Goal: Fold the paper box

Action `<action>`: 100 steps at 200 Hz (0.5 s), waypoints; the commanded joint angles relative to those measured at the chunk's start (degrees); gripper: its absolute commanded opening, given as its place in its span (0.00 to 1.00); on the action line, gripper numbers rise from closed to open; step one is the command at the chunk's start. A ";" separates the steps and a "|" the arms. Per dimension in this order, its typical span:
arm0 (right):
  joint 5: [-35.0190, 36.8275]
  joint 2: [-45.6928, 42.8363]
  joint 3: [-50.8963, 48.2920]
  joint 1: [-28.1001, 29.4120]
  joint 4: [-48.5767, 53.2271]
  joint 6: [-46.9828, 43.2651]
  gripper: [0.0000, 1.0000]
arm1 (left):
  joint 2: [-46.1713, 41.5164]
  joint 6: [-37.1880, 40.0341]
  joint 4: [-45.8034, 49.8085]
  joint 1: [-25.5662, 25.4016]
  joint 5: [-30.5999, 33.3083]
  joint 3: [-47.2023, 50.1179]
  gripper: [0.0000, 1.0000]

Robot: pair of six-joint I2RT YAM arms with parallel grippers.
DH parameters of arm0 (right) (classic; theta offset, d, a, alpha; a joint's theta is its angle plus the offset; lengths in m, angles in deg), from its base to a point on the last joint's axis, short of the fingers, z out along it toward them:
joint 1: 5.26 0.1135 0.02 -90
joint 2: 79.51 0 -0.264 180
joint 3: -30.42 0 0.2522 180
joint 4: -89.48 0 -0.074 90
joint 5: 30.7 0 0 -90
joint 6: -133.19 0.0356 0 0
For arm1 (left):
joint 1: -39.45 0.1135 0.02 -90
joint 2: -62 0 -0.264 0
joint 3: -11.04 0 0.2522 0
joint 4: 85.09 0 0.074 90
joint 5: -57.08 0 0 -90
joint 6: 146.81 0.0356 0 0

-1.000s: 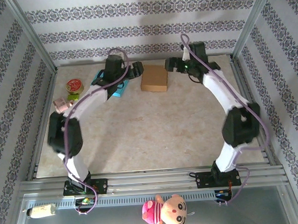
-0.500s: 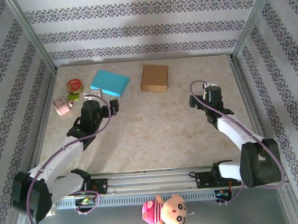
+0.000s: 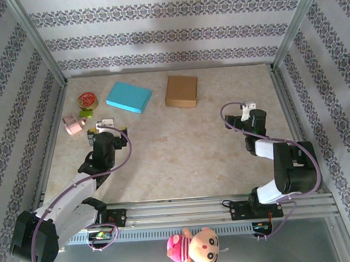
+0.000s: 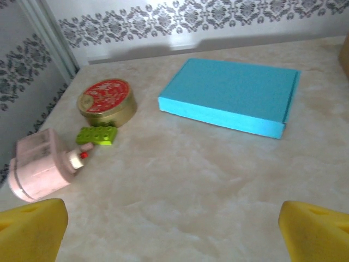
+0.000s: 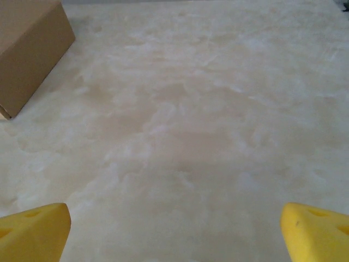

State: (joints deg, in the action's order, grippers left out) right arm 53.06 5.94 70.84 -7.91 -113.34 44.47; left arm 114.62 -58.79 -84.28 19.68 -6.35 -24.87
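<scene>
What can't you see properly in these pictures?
- Flat brown cardboard box: right wrist view, cut off by the top-left corner.
- Round gold tin with a red lid: left wrist view, lid pattern too blurred to read.
- Flat blue paper box: left wrist view, closed lid hides the inside.

Low over the marble table (image 3: 182,148). Ahead of the left gripper (image 3: 107,127), a closed blue box (image 3: 128,97); off to its left, a pink container (image 3: 73,124), green brick (image 3: 85,113) and red tin (image 3: 88,101). Ahead-left of the right gripper (image 3: 247,114), well apart, the brown paper box (image 3: 182,91).
</scene>
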 commanded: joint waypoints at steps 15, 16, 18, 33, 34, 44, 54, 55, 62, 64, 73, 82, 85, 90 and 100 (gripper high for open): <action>-5.71 1.14 -4.84 0.50 -15.79 -0.87 0.98 | -2.13 3.69 -11.08 4.67 1.26 7.09 0.99; -5.71 1.53 -5.16 0.48 -17.03 -0.64 0.98 | -2.11 3.67 -11.28 4.88 1.06 7.24 0.99; -5.65 2.19 -5.75 0.46 -19.41 -0.17 0.98 | -2.02 3.65 -11.52 5.28 0.77 7.61 0.99; -6.76 1.91 -5.26 0.22 -17.35 -0.34 0.98 | -1.10 3.67 -16.26 8.06 -3.24 10.28 0.99; -6.77 1.78 -5.10 0.21 -16.76 -0.41 0.98 | -0.98 3.75 -16.51 8.24 -3.57 10.46 0.99; -6.10 1.60 -5.17 0.52 -16.90 -0.76 0.98 | 0.29 3.76 -18.71 9.89 -5.75 11.35 0.99; -2.59 2.35 -5.45 1.24 -18.68 -0.22 0.98 | 2.45 3.46 -21.02 12.10 -8.71 11.73 0.99; -1.95 2.40 -5.37 1.29 -18.65 -0.09 0.98 | 2.73 3.42 -21.39 12.38 -9.02 11.76 0.99; 2.70 2.02 -4.84 1.84 -16.77 0.75 0.98 | 4.97 2.61 -23.74 14.37 -10.82 11.78 0.99; 3.62 1.87 -4.79 1.97 -16.42 0.88 0.98 | 5.96 2.20 -24.50 14.92 -11.23 11.78 0.99; 4.30 1.39 -4.78 2.33 -15.67 0.66 0.98 | 10.17 1.05 -28.69 17.45 -14.59 11.50 0.99; 4.77 1.64 -4.77 2.64 -16.12 0.37 0.98 | 13.93 0.36 -31.48 18.77 -17.06 10.35 0.99; 4.90 1.58 -4.77 2.66 -16.11 0.25 0.98 | 15.16 0.18 -32.28 19.08 -17.72 9.84 0.99; 5.15 1.61 -4.77 2.82 -15.99 0.18 0.98 | 17.46 0.13 -33.54 19.49 -18.41 8.95 0.99; 5.26 1.64 -4.78 2.84 -16.05 0.17 0.98 | 21.98 0.02 -36.85 19.94 -20.09 7.30 0.99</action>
State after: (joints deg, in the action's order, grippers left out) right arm 54.96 7.66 65.81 -5.73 -127.02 44.49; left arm 129.02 -57.24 -108.15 37.72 -18.37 -14.03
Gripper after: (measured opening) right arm 0.982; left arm 0.993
